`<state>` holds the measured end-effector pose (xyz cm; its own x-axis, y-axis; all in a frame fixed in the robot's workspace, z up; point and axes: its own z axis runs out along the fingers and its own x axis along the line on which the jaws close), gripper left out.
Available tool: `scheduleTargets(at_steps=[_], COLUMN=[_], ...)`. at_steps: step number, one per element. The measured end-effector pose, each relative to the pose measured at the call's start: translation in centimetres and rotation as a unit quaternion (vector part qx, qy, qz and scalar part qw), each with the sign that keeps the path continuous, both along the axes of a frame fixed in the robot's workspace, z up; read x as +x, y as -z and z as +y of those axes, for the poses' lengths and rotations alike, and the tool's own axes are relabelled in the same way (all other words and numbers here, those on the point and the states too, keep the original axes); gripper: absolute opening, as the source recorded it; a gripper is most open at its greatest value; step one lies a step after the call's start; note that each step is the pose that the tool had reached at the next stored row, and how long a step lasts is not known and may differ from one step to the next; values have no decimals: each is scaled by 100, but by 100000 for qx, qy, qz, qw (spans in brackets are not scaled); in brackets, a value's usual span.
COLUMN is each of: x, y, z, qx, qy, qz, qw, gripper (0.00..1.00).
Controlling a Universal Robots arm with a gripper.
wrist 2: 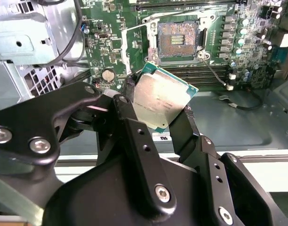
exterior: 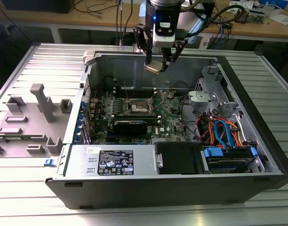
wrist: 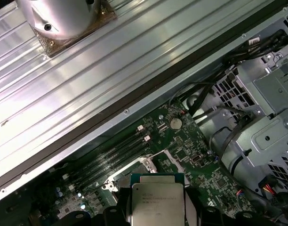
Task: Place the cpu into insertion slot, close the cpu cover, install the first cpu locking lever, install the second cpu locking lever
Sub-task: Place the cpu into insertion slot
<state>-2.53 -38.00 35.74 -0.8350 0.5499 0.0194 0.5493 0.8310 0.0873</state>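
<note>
Above the open case (exterior: 181, 190), gripper (exterior: 157, 63) clamps the cpu (wrist 2: 160, 101) by its edges; insertion slot (wrist 2: 178, 40) lies bare, nothing seated or latched yet.

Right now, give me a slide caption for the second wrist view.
Gripper holds the cpu clear of the uncovered insertion slot on the green motherboard.

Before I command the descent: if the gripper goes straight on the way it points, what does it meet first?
Probably the green motherboard just beside the insertion slot, not the slot itself. The held cpu would touch first. Depth is unclear.
</note>
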Motion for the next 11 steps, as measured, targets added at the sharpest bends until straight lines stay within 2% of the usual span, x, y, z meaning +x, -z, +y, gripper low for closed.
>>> scheduleTargets(at_steps=[11], x=[6], y=[0], z=[0], qx=[0], qy=[2385], qz=[-1], qw=[99972], gripper=[54])
